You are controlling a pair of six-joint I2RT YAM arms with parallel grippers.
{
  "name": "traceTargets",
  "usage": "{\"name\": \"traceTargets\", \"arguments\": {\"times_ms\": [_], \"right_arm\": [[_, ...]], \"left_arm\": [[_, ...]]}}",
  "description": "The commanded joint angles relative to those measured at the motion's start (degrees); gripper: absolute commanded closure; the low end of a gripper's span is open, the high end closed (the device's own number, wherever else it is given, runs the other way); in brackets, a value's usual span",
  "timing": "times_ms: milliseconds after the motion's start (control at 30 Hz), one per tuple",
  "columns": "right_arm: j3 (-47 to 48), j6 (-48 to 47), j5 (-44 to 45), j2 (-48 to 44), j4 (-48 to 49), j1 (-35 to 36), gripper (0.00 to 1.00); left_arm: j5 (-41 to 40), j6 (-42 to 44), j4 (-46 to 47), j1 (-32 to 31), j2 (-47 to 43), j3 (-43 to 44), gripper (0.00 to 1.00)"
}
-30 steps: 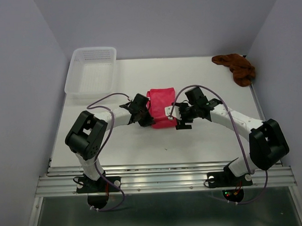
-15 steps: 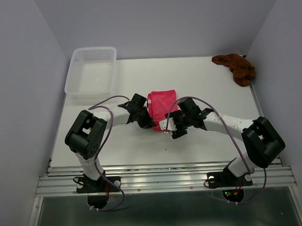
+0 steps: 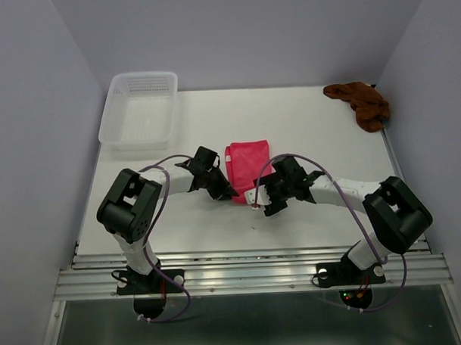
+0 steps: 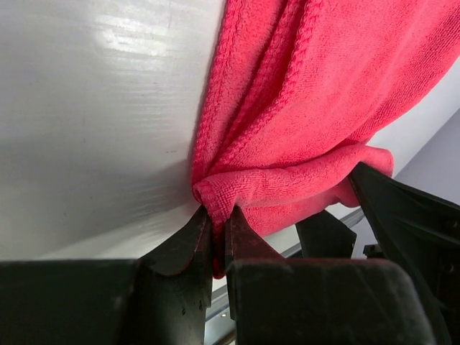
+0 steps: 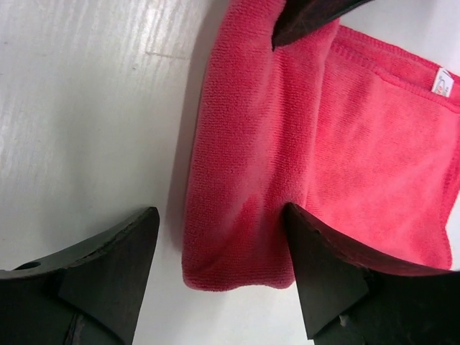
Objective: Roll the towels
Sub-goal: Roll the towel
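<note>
Noted bright pink-red cloth towel (image 3: pixel 247 158) mid-frame on white tabletop (image 3: pixel 312 117), long axis running up-frame. Logged left claw (image 4: pixel 214 233) clenched on lower-left corner, right claw (image 5: pixel 219 230) released, straddling lower-right edge, both equally near.

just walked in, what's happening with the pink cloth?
Towel rolling, not far along. The left end effector is pinched shut on a bunched near-left edge of the pink towel. The right end effector is open, straddling the towel's near edge without gripping it. The towel is folded, not yet rolled. The brown towel lies crumpled at the far right corner, and the white basket sits far left.
</note>
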Motion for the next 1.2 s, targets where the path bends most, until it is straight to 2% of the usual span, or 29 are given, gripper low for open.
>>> {"name": "traceTargets", "arguments": {"times_ms": [0,67,167,200,267,467,567,633,667,700,767,800,933,1167], "right_arm": [[-1.6,-1.0,1.1,0.4,4.5,0.6,0.23],[-2.5,-0.3,2.1,1.2,7.2,0.6,0.28],[-2.6,1.3,4.3,3.0,10.3,0.6,0.60],[-2.3,2.3,4.3,3.1,10.3,0.6,0.76],[-1.1,2.9,3.8,3.1,8.9,0.6,0.82],[7.4,7.7,-1.1,4.5,-7.1,0.6,0.99],[14.2,8.8,-4.4,7.1,-18.1,0.6,0.99],[17.5,8.7,-6.8,9.4,-25.9,0.6,0.99],[20.1,8.3,-7.6,10.0,-28.5,0.6,0.99],[21.1,8.4,-8.6,10.3,-31.5,0.1,0.99],[23.5,8.6,-11.5,11.0,-34.3,-0.5,0.99],[24.3,8.9,-12.3,11.5,-36.8,-1.1,0.99],[27.2,9.0,-18.0,13.9,-41.2,-2.5,0.99],[28.1,14.2,-24.0,17.8,-41.8,-4.1,0.99]], "left_arm": [[2.8,-1.2,-0.1,0.5,-4.1,-1.4,1.00],[3.2,-1.6,0.0,0.6,-4.5,-1.7,1.00],[3.9,-2.0,0.5,0.9,-4.5,-2.4,1.00],[4.2,-2.2,0.7,1.0,-4.4,-2.6,1.00],[4.2,-2.5,0.8,1.2,-4.6,-2.9,1.00],[4.3,-3.1,0.7,2.0,-5.4,-3.8,1.00],[4.2,-3.2,0.5,2.5,-5.9,-4.2,0.94],[3.8,-3.2,0.5,2.7,-6.4,-4.5,0.79],[3.2,-3.2,0.3,2.8,-7.2,-4.8,0.67],[2.8,-3.1,0.2,2.9,-7.5,-4.9,0.59],[1.6,-3.0,-0.1,3.1,-8.9,-5.1,0.52],[1.0,-2.7,-0.5,3.1,-9.4,-5.0,0.44],[-1.6,-1.4,-2.2,3.3,-11.1,-4.4,0.31],[-8.0,1.2,-4.7,3.5,-16.4,-4.4,0.22]]}}
